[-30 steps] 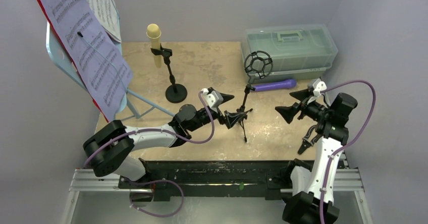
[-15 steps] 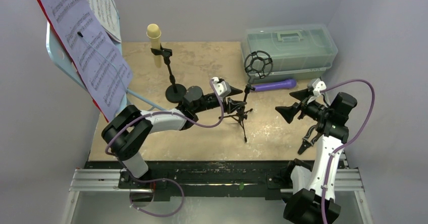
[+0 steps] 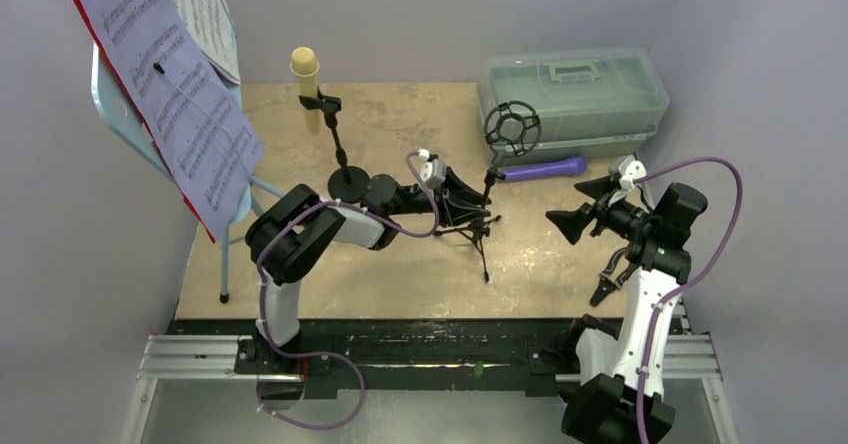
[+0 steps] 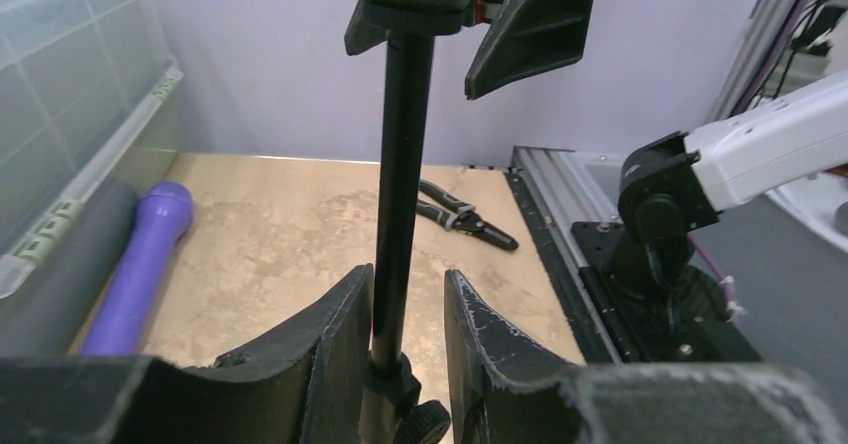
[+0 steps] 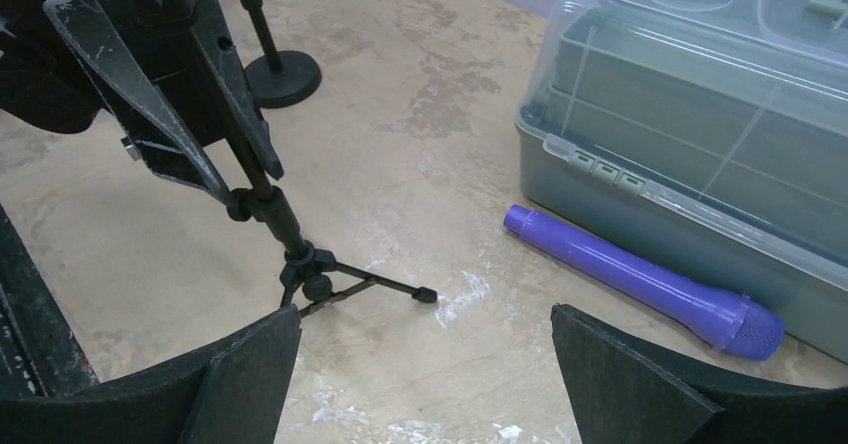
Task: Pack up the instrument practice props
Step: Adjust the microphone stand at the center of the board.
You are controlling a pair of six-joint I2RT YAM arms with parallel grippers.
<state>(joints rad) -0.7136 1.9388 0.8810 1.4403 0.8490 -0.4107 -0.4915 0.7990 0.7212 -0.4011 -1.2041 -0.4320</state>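
A black tripod mic holder [image 3: 487, 202] with a round cage on top stands mid-table. My left gripper [image 3: 470, 196] reaches it from the left. In the left wrist view its pole [image 4: 400, 164] stands between the jaws of the left gripper [image 4: 408, 274], against one finger with a gap to the other. The purple microphone [image 3: 545, 169] lies in front of the box. The cream microphone [image 3: 305, 64] sits in the second black holder [image 3: 340, 154]. Sheet music [image 3: 175, 104] and a red folder [image 3: 208, 228] rest on the light-blue music rest [image 3: 115, 104]. My right gripper [image 3: 565, 204] hangs wide open, holding nothing.
A translucent grey-green box [image 3: 575, 89] with a handle stands at the back right. Small black pliers [image 3: 610, 282] lie near the right arm's base. Walls close in the left, back and right sides of the table.
My left arm has reached forward and right to the tripod holder, and its jaws have narrowed around the pole. The right arm has not moved.
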